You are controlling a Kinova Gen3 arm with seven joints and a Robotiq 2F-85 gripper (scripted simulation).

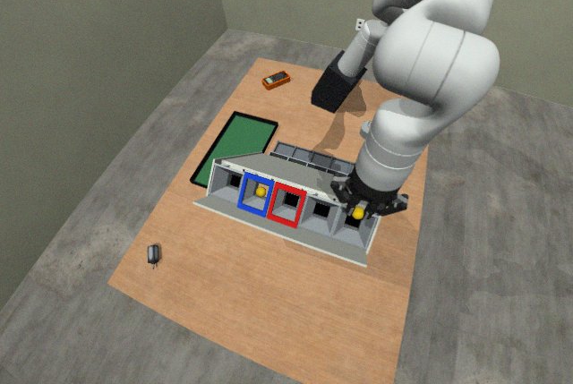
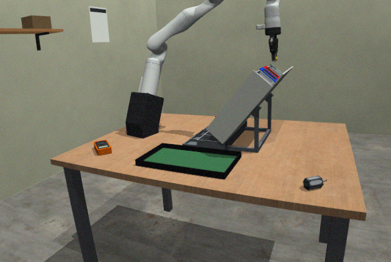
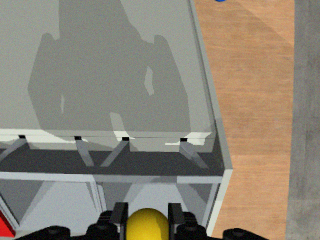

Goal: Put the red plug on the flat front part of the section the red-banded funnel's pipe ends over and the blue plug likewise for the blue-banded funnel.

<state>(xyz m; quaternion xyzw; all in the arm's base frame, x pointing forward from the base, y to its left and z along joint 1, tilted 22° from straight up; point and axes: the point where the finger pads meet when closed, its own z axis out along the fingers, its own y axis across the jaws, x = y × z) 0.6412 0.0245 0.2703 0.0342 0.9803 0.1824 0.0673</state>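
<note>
Yellow marble (image 1: pixel 358 212) (image 3: pixel 147 226) sits pinched in your jaws (image 1: pixel 365 211) (image 2: pixel 274 59), just above the end funnel (image 1: pixel 362 234). Another marble (image 1: pixel 260 192) rests in the blue-banded funnel (image 1: pixel 244 207) (image 2: pixel 274 79), so that pipe may be the blocked one. You likely still have testing and both plugs left to do.

There are two round yellow marbles (image 1: pixel 357 213) (image 2: pixel 276 58) (image 3: pixel 147 227) and five square grey funnels (image 1: pixel 319 224) (image 3: pixel 60 210), one blue-banded (image 1: pixel 252 210) (image 2: pixel 261 69), one red-banded (image 1: pixel 282 222) (image 2: pixel 266 68) (image 3: pixel 5 229).
</note>
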